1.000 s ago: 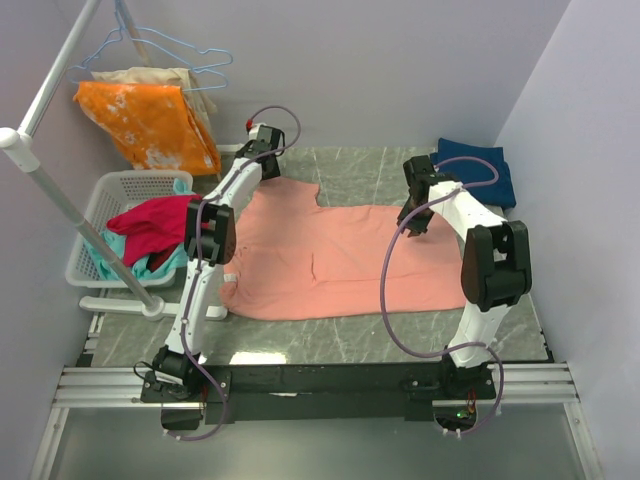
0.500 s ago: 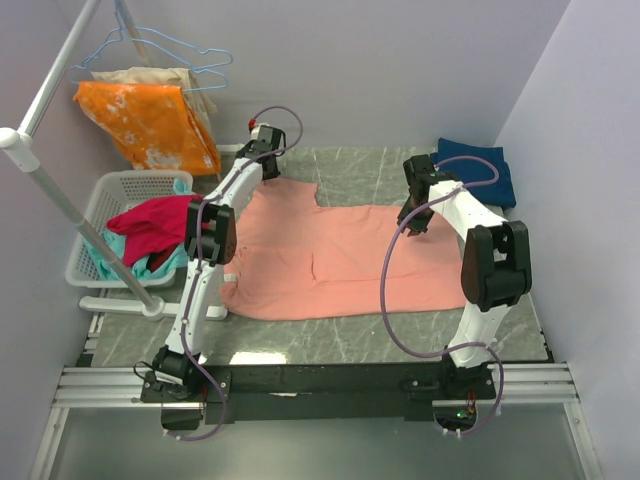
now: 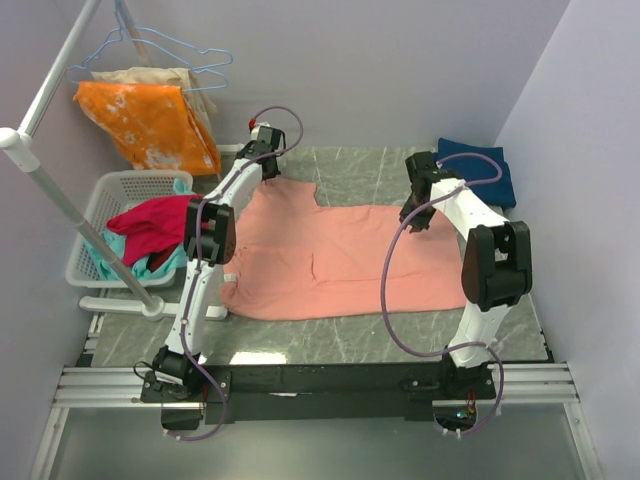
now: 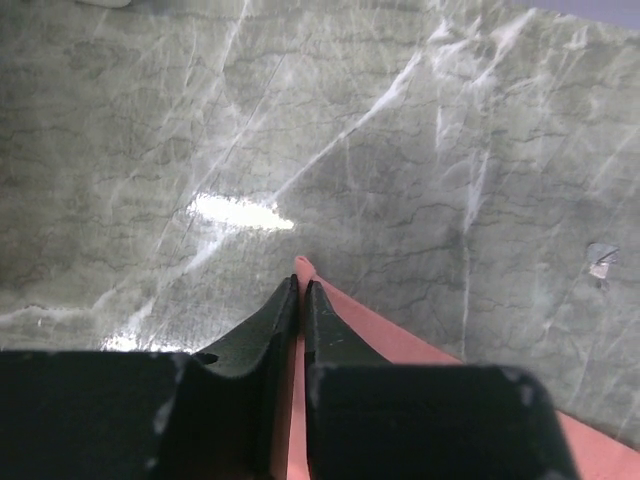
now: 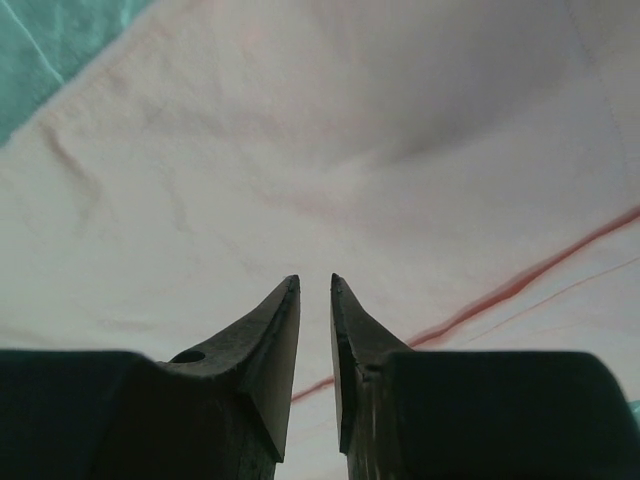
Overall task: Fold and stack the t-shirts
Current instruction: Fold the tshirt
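Fold start. I had left gripper [image 4: 301, 290] pinched on salmon-pink t-shirt [image 3: 330, 250] corner; right gripper [image 5: 315, 285] barely apart, hold unclear. Next needed: right-gripper grasp.

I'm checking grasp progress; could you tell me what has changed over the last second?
The left gripper closed onto the far corner of the salmon-pink t-shirt. The right gripper barely shifted; that shirt still lies spread flat and the navy t-shirt stays at the back right.
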Tool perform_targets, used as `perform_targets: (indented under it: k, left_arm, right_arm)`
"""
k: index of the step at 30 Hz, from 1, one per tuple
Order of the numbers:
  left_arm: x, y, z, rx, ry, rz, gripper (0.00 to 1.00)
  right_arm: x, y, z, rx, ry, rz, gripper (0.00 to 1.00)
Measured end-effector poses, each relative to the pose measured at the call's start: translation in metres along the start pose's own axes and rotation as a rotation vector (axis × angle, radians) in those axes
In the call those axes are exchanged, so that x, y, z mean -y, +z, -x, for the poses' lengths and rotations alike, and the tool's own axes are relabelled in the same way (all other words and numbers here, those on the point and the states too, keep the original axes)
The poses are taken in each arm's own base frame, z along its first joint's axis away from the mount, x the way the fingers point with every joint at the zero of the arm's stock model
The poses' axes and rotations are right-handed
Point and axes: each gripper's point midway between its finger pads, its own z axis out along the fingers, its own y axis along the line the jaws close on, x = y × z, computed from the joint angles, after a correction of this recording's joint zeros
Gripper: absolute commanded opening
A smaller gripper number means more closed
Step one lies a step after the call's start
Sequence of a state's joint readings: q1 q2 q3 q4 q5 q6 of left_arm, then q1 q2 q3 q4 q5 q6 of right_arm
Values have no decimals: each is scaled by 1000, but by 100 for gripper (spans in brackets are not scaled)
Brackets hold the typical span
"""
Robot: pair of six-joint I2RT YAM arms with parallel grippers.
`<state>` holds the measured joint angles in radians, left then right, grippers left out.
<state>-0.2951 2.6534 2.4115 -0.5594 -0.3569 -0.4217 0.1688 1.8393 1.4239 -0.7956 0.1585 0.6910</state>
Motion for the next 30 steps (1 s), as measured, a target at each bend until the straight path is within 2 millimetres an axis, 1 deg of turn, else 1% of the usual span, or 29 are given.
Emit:
perform_targets:
  k: [3, 7, 12, 17, 20, 24, 26, 30]
  left_arm:
    - [4, -1, 5, 14, -8, -17, 1]
    - [10, -6, 16, 46, -16, -36, 1]
    - [16, -16, 27, 79, -7, -50, 1]
    - [15, -25, 30, 88, -4, -44, 1]
    - [14, -30, 32, 88, -4, -43, 1]
    - [14, -35, 33, 86, -3, -44, 1]
    - [14, -37, 34, 85, -2, -44, 1]
    - [16, -40, 34, 85, 2, -46, 1]
  right_arm:
    - [-2, -4, 15, 27, 20, 9, 26]
    - [-4, -4, 36, 59, 57, 18, 26]
    - [4, 2, 57, 81, 104, -4, 25]
    - [23, 19, 76, 91, 149, -58, 27]
    - [32, 34, 95, 102, 165, -99, 28]
    - [41, 54, 119, 121, 179, -150, 34]
    - [48, 63, 123, 119, 186, -170, 36]
    - [61, 69, 126, 101, 197, -202, 36]
